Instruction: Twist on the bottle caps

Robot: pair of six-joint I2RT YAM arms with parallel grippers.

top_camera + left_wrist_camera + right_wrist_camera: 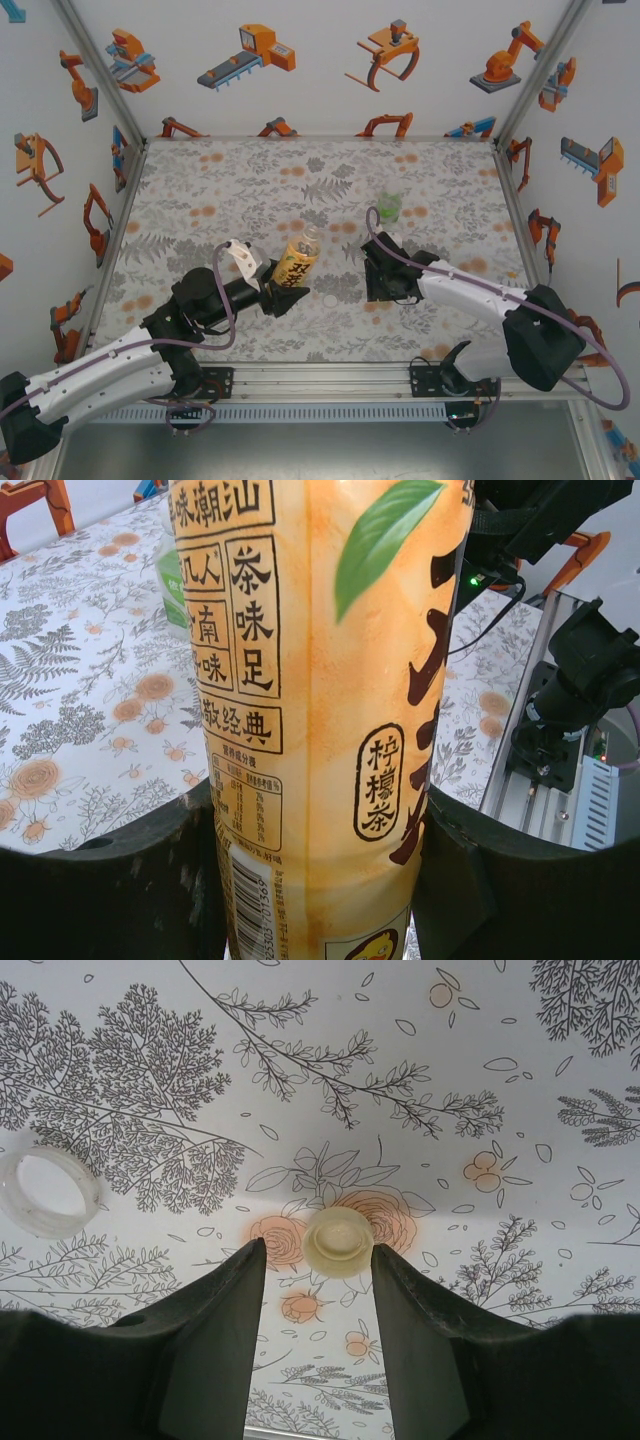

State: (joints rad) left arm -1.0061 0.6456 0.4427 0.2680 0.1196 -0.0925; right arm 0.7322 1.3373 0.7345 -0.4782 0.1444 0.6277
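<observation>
Cloth (200,180) printed with grey ferns and orange roses covered the table, shut in by white walls (300,90) bearing orange robot pictures. Nearest, the left gripper (287,297) was clamped on an amber tea bottle (320,720); farther back sat a small green bottle (388,207). The right gripper (318,1255) pointed down with its jaws partly spread, a white cap (338,1241) lying on the cloth between the fingertips and a second white cap off to one side.
</observation>
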